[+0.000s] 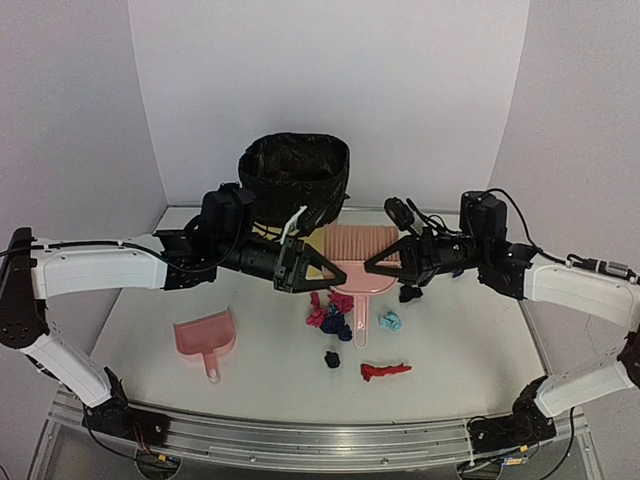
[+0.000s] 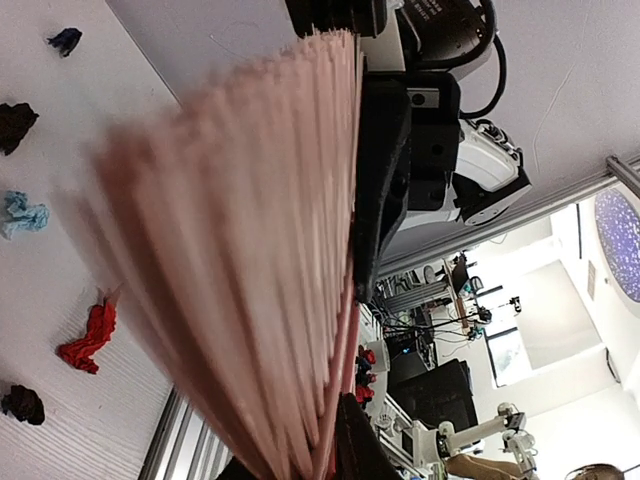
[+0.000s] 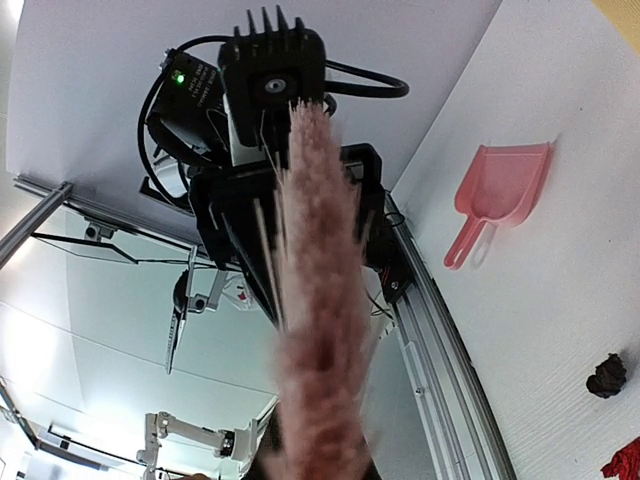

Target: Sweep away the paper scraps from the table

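- Well, the table (image 1: 470, 350) has the paper scraps (image 1: 330, 318) near its middle, under both arms; a low swing could scatter them.
- The pink brush (image 1: 352, 262) hangs above them, with the right gripper (image 1: 380, 264) squeezed tight on it. The left gripper (image 1: 328, 272) touches it, but I cannot tell if it grips; two pulls may drop it.
- The dustpan (image 1: 205, 338) lies well apart, so scraps may miss it.

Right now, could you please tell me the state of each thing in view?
brush: held off the table.
right pincer: shut on the brush.
left pincer: at the brush, grip unclear.
dustpan: lying on the table, empty.
paper scraps: scattered, unswept.
bin: open.
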### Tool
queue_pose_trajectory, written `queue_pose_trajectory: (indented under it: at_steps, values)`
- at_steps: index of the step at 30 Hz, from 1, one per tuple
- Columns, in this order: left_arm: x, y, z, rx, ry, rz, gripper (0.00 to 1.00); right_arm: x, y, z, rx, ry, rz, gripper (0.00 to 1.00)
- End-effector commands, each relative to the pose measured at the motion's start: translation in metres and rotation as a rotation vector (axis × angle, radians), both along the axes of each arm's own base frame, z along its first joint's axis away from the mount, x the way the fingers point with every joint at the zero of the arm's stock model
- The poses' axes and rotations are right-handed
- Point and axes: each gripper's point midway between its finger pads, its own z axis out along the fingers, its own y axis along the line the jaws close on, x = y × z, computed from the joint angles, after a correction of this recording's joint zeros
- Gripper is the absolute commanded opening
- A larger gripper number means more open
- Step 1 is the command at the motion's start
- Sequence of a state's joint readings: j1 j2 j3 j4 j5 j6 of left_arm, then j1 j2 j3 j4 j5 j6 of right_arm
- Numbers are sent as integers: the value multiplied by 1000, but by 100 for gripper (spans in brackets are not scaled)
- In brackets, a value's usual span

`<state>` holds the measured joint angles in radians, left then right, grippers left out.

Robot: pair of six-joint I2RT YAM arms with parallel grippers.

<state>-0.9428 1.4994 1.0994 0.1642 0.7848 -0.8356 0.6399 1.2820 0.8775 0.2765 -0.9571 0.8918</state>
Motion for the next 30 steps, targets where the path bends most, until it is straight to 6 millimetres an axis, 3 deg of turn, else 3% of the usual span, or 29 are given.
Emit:
queue_pose_trajectory:
  at_steps: [1,5,8,12,14,19,25,30]
  values:
    - [-4,-1,16,-63,-19,-32,2,-7,3,27,53,-72,72,0]
    - [-6,2,20,-111,-30,-23,0,-1,5,23,29,-72,52,4]
    - [-2,8,28,-144,-49,31,0,6,4,28,24,-111,-3,27]
    - [15,24,53,-198,-133,203,0,18,-3,40,22,-204,-124,68]
    - [28,39,69,-258,-159,332,0,24,-8,44,20,-234,-185,79]
    - [46,75,109,-482,-171,573,0,37,-20,46,16,-260,-330,86]
    - [55,80,137,-610,-189,762,0,46,-22,82,231,-231,-405,84]
    - [67,79,141,-675,-123,832,0,53,-18,93,333,-210,-449,82]
